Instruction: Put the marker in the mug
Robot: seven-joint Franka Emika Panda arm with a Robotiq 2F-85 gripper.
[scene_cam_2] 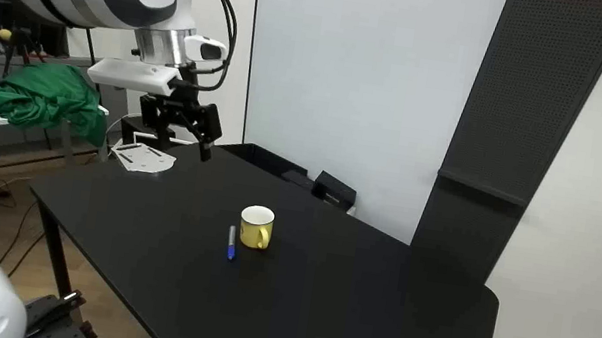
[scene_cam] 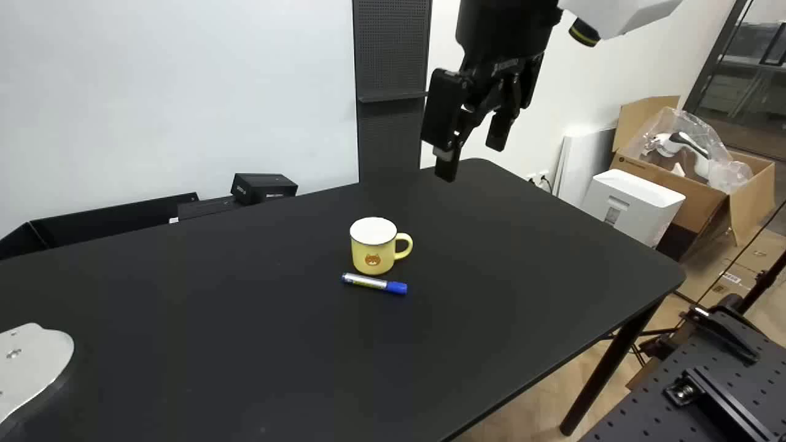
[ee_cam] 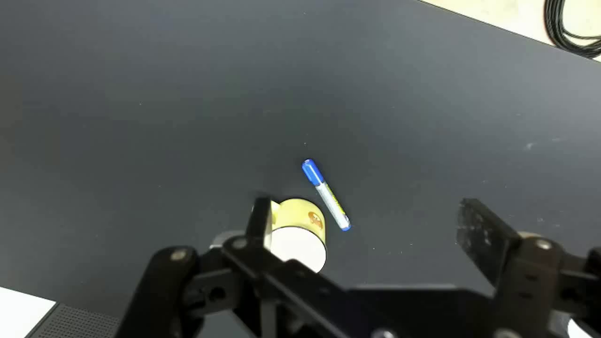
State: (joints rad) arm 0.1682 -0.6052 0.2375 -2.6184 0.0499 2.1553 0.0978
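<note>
Tabletop (scene_cam: 245, 350): black, pale specks. Mug (scene_cam: 367, 248): yellow outside and handle, white inside, dark rim line, brown animal face on side. Marker (ee_cam: 327, 195): white barrel, yellow-green strip, blue cap, blue tail. Gripper (scene_cam: 471, 155): black. Panel (scene_cam: 393, 67) behind tabletop's back edge: dark grey, dot-perforated. In an exterior view, plate (scene_cam_2: 153, 162) at tabletop's far-left edge: light grey; cloth (scene_cam_2: 46, 98) past that edge: green.

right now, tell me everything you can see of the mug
The mug is yellow, white inside, with a dark rim, one loop handle and a brown animal face. It looks like enamel or glazed ceramic. It stands upright on the black table, touching only that; the marker lies close by, apart.
</note>
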